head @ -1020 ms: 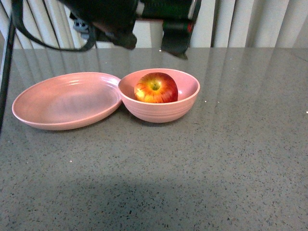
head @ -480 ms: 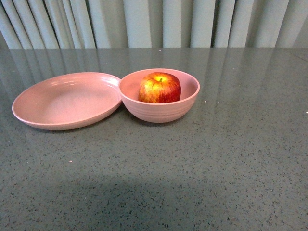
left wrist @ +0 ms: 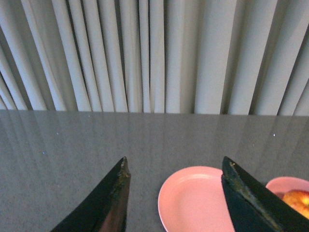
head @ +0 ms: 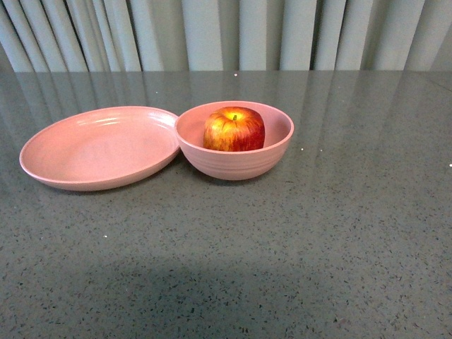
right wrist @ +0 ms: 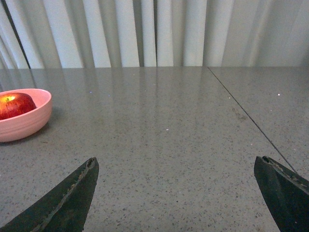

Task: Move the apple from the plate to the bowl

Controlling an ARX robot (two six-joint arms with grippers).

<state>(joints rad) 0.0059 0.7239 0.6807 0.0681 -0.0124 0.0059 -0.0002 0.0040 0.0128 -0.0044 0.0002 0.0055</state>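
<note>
The red and yellow apple (head: 234, 129) sits inside the deep pink bowl (head: 235, 164), stem up. The shallow pink plate (head: 99, 147) lies just left of the bowl, touching its rim, with nothing on it. Neither arm appears in the front view. My left gripper (left wrist: 175, 166) is open and held apart from everything; the plate (left wrist: 193, 200) shows between its fingers, and the bowl (left wrist: 285, 182) and apple (left wrist: 298, 200) peek out behind one finger. My right gripper (right wrist: 177, 165) is open over bare tabletop, with the bowl (right wrist: 21, 121) and apple (right wrist: 14, 105) well off to one side.
The grey speckled tabletop (head: 318, 233) stretches around the dishes. Pale vertical blinds (head: 226, 35) run along its far edge. A thin seam (right wrist: 246, 116) crosses the table surface in the right wrist view.
A dark arm that hung over the bowl one second ago has left the front view. The apple has turned slightly in the bowl and now rests still, stem up.
</note>
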